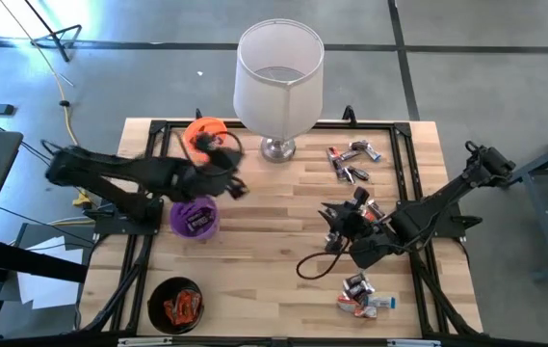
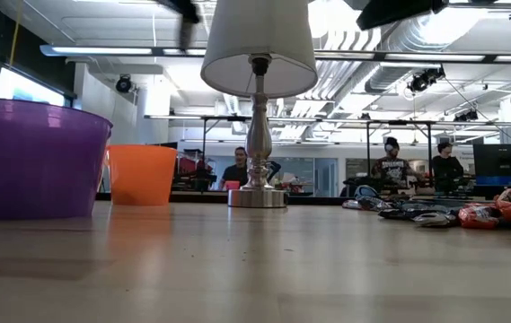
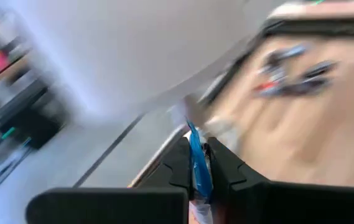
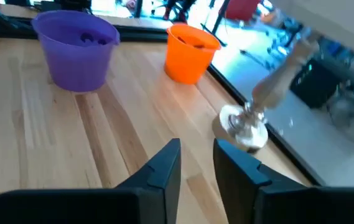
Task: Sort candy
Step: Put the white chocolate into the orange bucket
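My left gripper [image 1: 233, 183] hangs above the table between the orange cup [image 1: 206, 135] and the purple cup [image 1: 195, 217], shut on a blue-wrapped candy [image 3: 198, 163]. My right gripper [image 1: 333, 220] stands open at the table's middle right, above the wood, with nothing between its fingers [image 4: 196, 152]. More candy lies in loose piles: at the far right [image 1: 352, 162], beside the right gripper [image 1: 362, 206], and at the near right [image 1: 365, 295]. A black cup [image 1: 177, 304] at the near left holds orange-red candy. My left gripper pinches the blue candy's wrapper [image 3: 195, 149] between its two fingers. The candy stands on edge in the gap, and its end sticks out past the fingertips. It is lifted clear of the table.
A table lamp with a white shade [image 1: 278, 72] stands on its metal foot [image 1: 278, 148] at the far middle, close to the orange cup. A black cable loop [image 1: 312, 265] lies near the right gripper. Bare wood stretches across the table's middle [image 1: 274, 231].
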`<move>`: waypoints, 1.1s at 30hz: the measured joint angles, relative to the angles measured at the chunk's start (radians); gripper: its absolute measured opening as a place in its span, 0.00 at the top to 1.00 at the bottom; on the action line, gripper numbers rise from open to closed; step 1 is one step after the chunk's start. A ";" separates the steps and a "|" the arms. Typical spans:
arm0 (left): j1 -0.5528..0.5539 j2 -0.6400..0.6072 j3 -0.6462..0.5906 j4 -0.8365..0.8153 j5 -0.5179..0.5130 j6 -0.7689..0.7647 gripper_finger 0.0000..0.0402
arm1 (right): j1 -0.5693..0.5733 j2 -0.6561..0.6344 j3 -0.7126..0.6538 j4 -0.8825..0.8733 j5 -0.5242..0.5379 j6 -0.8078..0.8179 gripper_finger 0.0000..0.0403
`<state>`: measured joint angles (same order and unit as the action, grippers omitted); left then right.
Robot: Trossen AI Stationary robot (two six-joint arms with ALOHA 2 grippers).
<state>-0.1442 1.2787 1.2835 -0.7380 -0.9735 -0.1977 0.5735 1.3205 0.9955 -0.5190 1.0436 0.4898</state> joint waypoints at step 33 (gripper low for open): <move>0.967 -0.219 -0.437 0.340 0.859 0.075 0.94 | -0.077 -0.014 0.000 -0.386 -0.226 0.479 0.78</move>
<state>0.8231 1.0601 0.8467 -0.3977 -0.1144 -0.1224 0.4969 1.3067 0.9957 -0.9049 0.8173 0.9684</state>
